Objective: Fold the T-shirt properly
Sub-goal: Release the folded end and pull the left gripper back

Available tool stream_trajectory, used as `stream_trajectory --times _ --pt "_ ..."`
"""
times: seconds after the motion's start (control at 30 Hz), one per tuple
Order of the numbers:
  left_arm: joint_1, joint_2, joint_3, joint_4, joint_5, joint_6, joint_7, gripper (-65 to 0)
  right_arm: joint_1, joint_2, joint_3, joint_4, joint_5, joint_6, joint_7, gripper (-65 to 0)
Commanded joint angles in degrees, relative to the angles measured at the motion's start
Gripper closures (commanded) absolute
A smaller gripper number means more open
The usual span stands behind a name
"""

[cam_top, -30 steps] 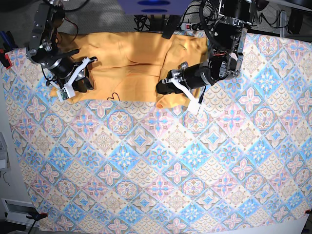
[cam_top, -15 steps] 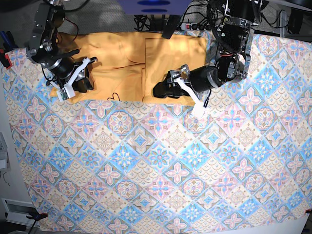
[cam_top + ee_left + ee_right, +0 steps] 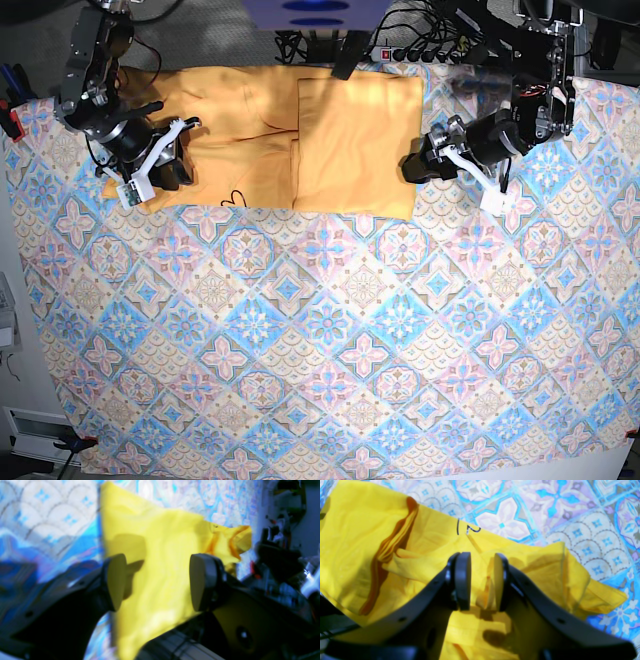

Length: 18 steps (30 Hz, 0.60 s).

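Now left claw (image 3: 418, 167) (empty) has left T-shirt (image 3: 300, 135).

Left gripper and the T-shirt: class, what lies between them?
Base view: nothing; the left gripper's tips overlap the T-shirt's edge.

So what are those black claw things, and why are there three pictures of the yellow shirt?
They are a robot's two arms, and each ends in a pincer called a gripper. One picture looks down from above; the other two come from little cameras on the wrists. The yellow T-shirt lies on a patterned cloth, with one side folded over. The left gripper is open and holds nothing, over the shirt's edge. The right gripper sits over the bunched end of the shirt, its jaws only a little apart with nothing between them.
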Motion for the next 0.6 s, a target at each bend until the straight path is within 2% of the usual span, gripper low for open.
stream_trajectory --times 0.0,0.23,0.33,0.43,0.57 --pt "-0.2 0.4 0.1 -0.4 -1.4 -0.7 -0.4 -39.3 0.3 0.6 0.1 1.1 1.0 0.1 1.2 -15.3" --pt "-0.9 0.9 2.9 -4.0 -1.1 -0.7 -0.5 -39.0 0.2 0.6 0.4 1.1 1.0 0.1 1.2 -15.3" --pt "-1.8 1.2 4.8 -5.3 1.7 -0.7 -0.6 -38.9 0.2 0.6 0.4 1.1 1.0 0.1 1.2 -15.3" --pt "-2.1 3.0 5.3 -7.0 4.4 -0.7 -0.6 -38.9 0.2 0.6 0.5 1.1 1.0 0.1 1.2 -15.3" --pt "-3.9 4.0 5.7 -10.8 5.9 -0.7 -0.6 -38.8 0.1 0.6 0.9 1.2 1.0 0.1 1.2 -15.3"
